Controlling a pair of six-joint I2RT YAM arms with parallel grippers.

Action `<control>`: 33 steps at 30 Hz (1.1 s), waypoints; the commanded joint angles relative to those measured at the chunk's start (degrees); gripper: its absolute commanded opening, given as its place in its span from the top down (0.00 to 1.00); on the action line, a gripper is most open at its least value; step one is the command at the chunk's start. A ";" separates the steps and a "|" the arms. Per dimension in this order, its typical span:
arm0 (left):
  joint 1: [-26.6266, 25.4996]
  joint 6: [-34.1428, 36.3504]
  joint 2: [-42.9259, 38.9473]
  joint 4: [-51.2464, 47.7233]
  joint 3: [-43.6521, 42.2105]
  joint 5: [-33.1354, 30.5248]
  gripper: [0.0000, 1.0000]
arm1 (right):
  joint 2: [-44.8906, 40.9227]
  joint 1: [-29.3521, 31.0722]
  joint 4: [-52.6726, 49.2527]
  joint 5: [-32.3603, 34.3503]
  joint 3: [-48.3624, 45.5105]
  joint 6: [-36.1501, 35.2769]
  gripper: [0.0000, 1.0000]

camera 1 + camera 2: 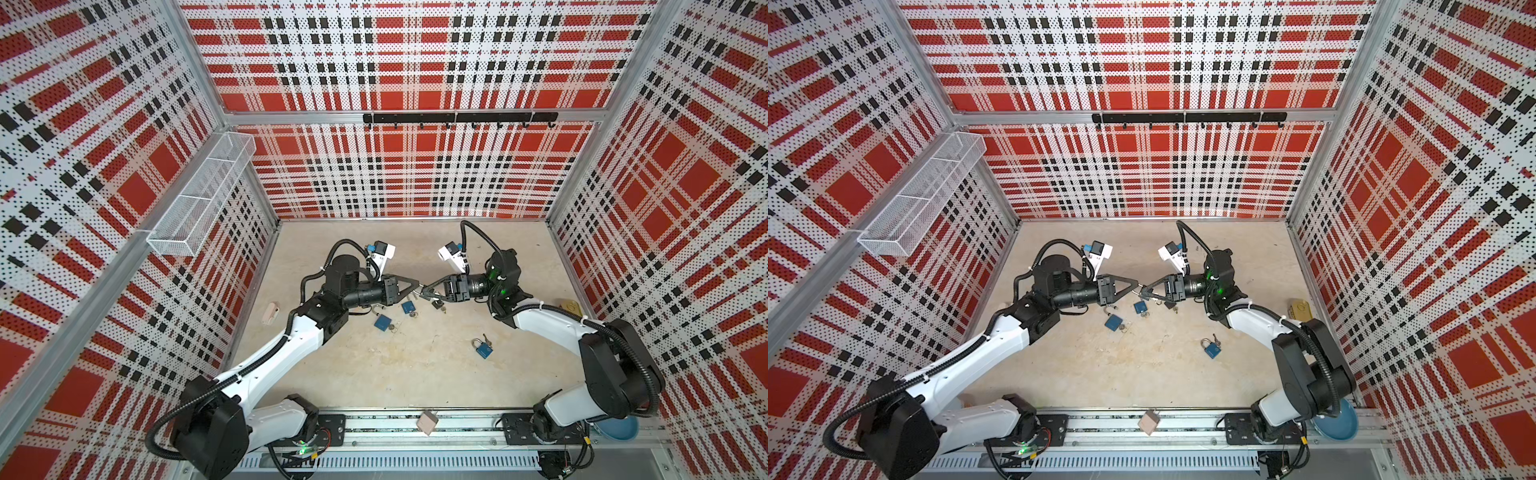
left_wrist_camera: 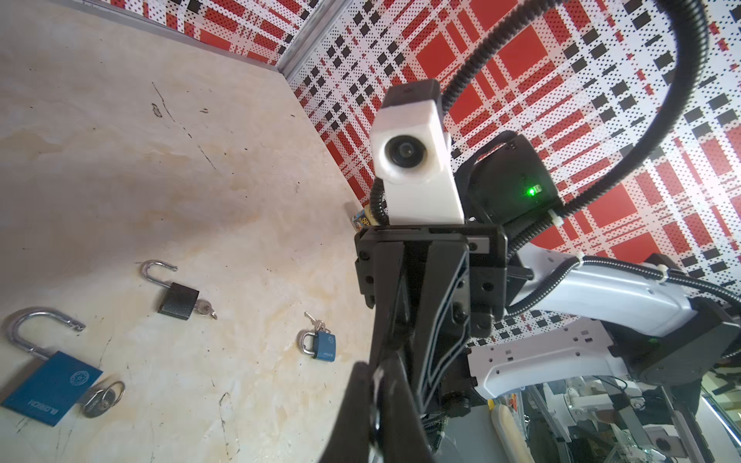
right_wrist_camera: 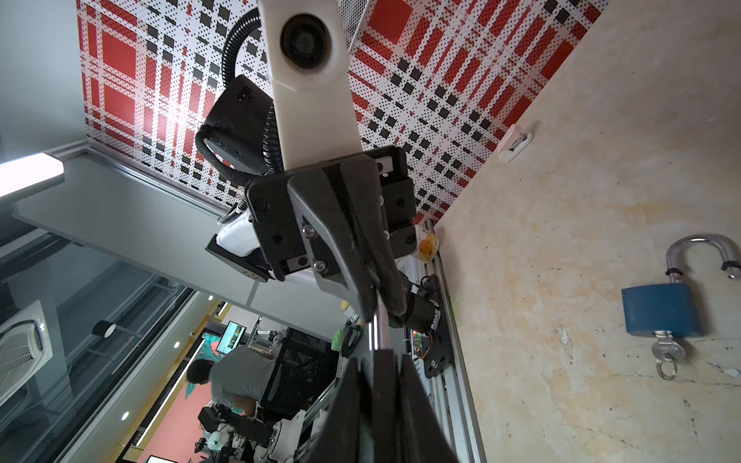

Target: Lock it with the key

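While my left gripper (image 3: 377, 290) and right gripper (image 3: 377, 356) both pinch one silver bar (image 3: 379, 328), key or shackle unclear, high above the table, I judge it best to steady one and twist gently.

Red, white and black plaid walls (image 1: 415, 174), beige mottled tabletop (image 1: 415, 365), blue padlock (image 1: 482, 351), black padlock (image 2: 178, 300)

A robotics lab: plaid perforated panels (image 1: 415, 174), aluminium mounting rail (image 1: 382, 430), monitor (image 3: 233, 334) and person (image 3: 236, 377) beyond.
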 commanded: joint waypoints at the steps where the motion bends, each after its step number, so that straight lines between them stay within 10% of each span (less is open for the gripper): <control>1: -3.63 0.13 2.33 -5.56 -2.71 -1.46 1.00 | -4.04 2.29 0.18 1.53 3.08 -7.11 1.00; 8: -6.00 -1.02 1.51 -5.31 -3.78 -3.62 1.00 | -6.80 2.30 -13.11 3.91 5.27 -16.75 1.00; 33: -14.03 -10.21 2.86 11.53 -12.91 -8.00 1.00 | -4.22 2.01 -4.75 4.41 6.79 -10.69 1.00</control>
